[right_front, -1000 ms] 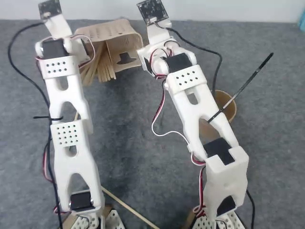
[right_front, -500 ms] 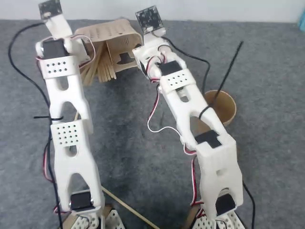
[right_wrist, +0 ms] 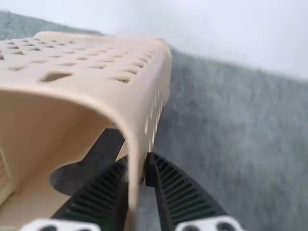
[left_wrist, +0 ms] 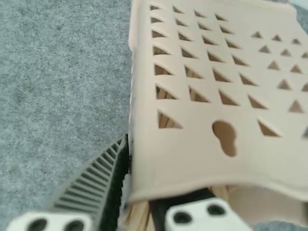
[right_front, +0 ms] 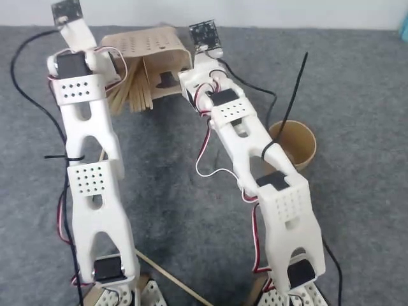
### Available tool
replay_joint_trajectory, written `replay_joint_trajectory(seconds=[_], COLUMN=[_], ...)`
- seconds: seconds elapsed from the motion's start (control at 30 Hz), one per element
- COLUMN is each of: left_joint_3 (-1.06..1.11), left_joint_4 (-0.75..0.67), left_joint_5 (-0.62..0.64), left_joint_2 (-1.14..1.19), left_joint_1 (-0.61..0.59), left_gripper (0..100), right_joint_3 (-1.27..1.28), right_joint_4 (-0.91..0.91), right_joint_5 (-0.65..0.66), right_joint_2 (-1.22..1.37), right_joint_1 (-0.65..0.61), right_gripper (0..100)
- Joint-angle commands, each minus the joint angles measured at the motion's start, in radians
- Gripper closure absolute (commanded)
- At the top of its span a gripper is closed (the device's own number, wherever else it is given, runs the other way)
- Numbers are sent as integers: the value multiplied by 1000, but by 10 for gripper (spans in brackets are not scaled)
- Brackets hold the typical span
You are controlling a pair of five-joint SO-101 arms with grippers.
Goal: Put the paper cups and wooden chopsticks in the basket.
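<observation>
The beige perforated basket (right_front: 145, 46) lies tipped on its side at the back of the table, with several wooden chopsticks (right_front: 132, 95) poking from its mouth. My left gripper (left_wrist: 139, 192) is shut on the basket wall (left_wrist: 207, 86), with chopsticks (left_wrist: 139, 215) just beneath it. My right gripper (right_wrist: 137, 168) is shut on the opposite rim of the basket (right_wrist: 139, 96); from above it sits at the basket's right edge (right_front: 186, 67). A brown paper cup (right_front: 294, 145) stands upright to the right of the right arm. One loose chopstick (right_front: 169, 278) lies near the arm bases.
The grey felt mat (right_front: 357, 210) covers the table. Black cables (right_front: 25, 95) trail along the left, and a stiff black tie (right_front: 294, 95) sticks up over the cup. A pale wall runs behind the basket.
The right arm has swung left and forward, bringing its gripper onto the basket's right rim and uncovering the paper cup. The left arm has kept still.
</observation>
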Motion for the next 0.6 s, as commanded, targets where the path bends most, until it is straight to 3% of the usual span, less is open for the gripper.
replay_joint_trajectory(seconds=[0.0, 0.27, 0.47, 0.57], left_joint_3=[-7, 165, 565, 762], left_joint_4=[28, 29, 28, 26], left_joint_5=[-6, -6, -18, -92], left_joint_2=[-94, -276, -555, -721], left_joint_1=[-5, 11, 54, 100], left_gripper=[988, 988, 988, 988], right_joint_3=[-18, -18, -18, -18], right_joint_4=[156, 481, 705, 803], right_joint_5=[-72, -83, -78, -77], right_joint_2=[-168, -389, -504, -556], right_joint_1=[4, 8, 8, 13], right_gripper=[993, 993, 993, 993])
